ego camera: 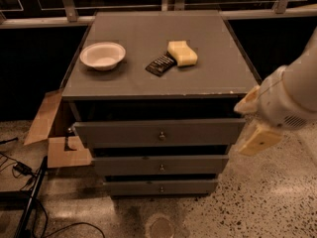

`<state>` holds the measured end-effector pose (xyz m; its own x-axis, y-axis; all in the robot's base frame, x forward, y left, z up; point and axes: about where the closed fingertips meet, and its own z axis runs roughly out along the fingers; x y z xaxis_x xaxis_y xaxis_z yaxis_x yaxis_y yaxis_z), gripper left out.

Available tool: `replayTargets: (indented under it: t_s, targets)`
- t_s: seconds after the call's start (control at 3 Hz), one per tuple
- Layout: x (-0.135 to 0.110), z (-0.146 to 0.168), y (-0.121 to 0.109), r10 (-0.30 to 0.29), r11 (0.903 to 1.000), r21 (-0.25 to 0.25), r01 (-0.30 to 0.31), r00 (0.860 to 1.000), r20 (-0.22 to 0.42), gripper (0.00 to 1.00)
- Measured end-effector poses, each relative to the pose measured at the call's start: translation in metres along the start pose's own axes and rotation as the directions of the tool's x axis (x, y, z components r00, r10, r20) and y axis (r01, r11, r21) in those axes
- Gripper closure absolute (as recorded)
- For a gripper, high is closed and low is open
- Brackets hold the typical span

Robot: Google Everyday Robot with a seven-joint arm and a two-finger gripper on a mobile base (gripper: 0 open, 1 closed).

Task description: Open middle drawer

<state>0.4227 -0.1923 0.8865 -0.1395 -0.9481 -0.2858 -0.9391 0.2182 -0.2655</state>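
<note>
The grey cabinet [158, 76] stands in the middle of the camera view with three drawers stacked below its top. The middle drawer [129, 165] has a long flat grey front and a small round metal knob [162, 167] at its centre. Its front stands a little further back than the uppermost drawer [119, 133] above it. The lowest drawer [129, 187] sits under it. My gripper [253, 128], cream-coloured on a white arm, hangs at the cabinet's right front corner, level with the uppermost drawer, to the right of and above the middle drawer's knob. It touches nothing.
On the cabinet top lie a white bowl [102, 55], a yellow sponge [182, 53] and a dark packet [160, 64]. An open cardboard box [52, 133] sits on the floor left of the cabinet, with cables [22, 170] nearby. A railing and dark windows run behind.
</note>
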Motion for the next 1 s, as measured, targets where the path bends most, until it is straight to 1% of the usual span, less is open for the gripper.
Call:
replayTargets:
  t_s: [0.33, 0.67, 1.0]
  targets:
    - [0.008, 0.078, 0.017, 0.023, 0.9990, -0.039, -0.022, 0.999, 0.032, 0.60]
    - [0.017, 0.153, 0.026, 0.076, 0.9944, -0.078, -0.072, 0.996, 0.049, 0.84]
    - [0.019, 0.158, 0.027, 0.076, 0.9945, -0.077, -0.071, 0.996, 0.055, 1.00]
